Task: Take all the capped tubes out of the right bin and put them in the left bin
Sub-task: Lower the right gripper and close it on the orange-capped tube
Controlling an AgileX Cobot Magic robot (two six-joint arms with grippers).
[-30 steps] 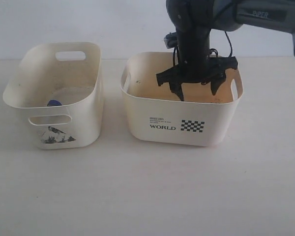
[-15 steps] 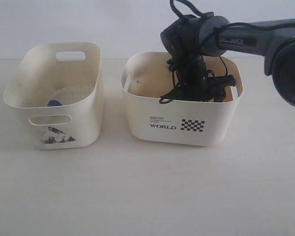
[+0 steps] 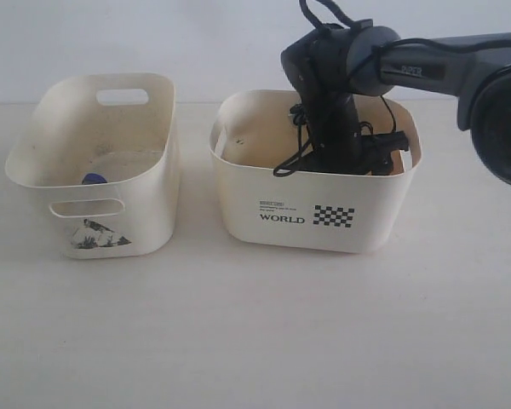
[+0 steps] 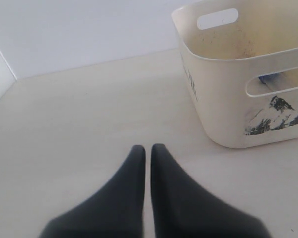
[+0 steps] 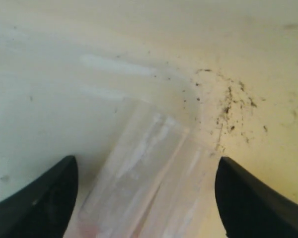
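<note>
My right gripper (image 5: 146, 159) is open and deep inside the right bin (image 3: 238, 200), the wide one marked "WORLD". Two clear tubes (image 5: 139, 163) lie side by side on the bin floor between its black fingertips (image 5: 54, 188), which do not touch them. Their caps are out of the right wrist view. The bin's front wall hides them in the exterior view. A blue cap (image 3: 94, 179) of one capped tube shows inside the left bin (image 3: 145, 217) and through its slot handle (image 4: 270, 78). My left gripper (image 4: 148, 148) is shut and empty, well above the table beside the left bin (image 4: 223, 114).
The right arm (image 3: 341, 77) comes in from the upper right and drops steeply over the right bin's back rim. Dark specks dot that bin's floor (image 5: 233, 104). A narrow gap separates the two bins. Pale table (image 3: 255, 332) stretches in front.
The right gripper has gone down from rim height into the right bin, with its fingers still open. The left arm and both bins have not moved.
</note>
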